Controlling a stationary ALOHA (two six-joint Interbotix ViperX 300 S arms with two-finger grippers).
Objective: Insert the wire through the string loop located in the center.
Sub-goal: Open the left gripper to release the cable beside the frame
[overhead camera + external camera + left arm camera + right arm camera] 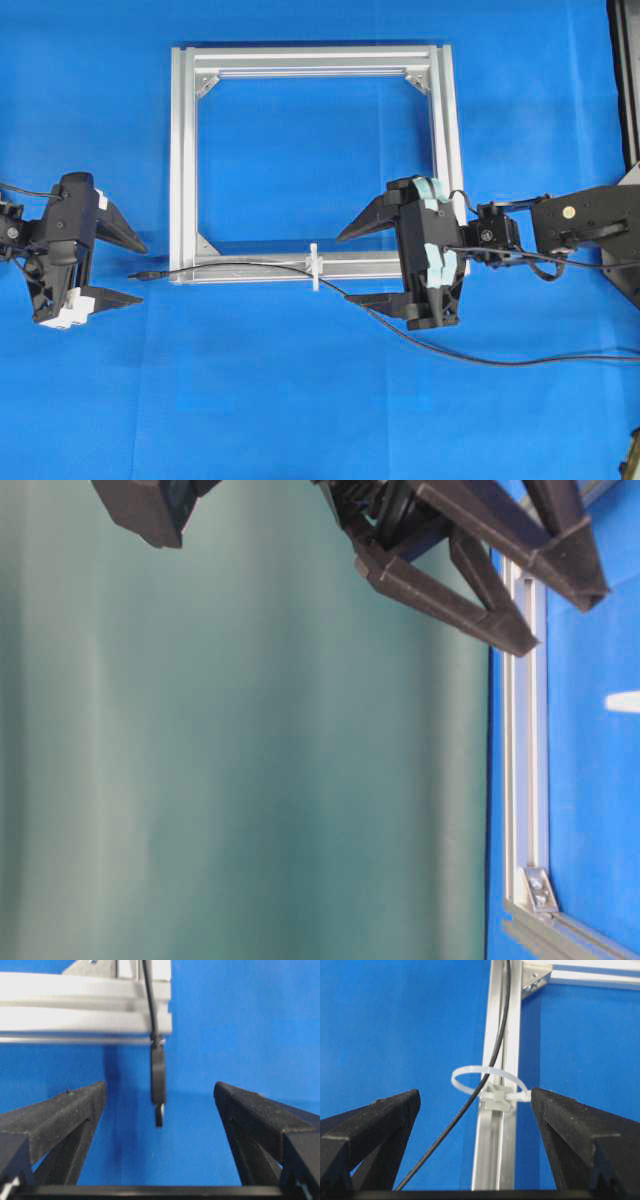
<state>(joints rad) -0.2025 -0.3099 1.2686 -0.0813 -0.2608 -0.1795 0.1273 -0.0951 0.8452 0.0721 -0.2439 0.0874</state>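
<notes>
place: robotics lab | cues: blue cloth tabletop, aluminium frame, green backdrop

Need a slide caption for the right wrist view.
Wire threaded through the white string loop on the aluminium frame, right gripper open behind it.

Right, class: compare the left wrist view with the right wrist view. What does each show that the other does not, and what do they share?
Only the left wrist view shows the wire's plug tip, lying past the frame's edge on the blue cloth between the open left tool.

Only the right wrist view shows the white string loop on the rail, with the wire passing through it, ahead of the open right tool.

Both show the black wire, the aluminium frame and blue cloth.
</notes>
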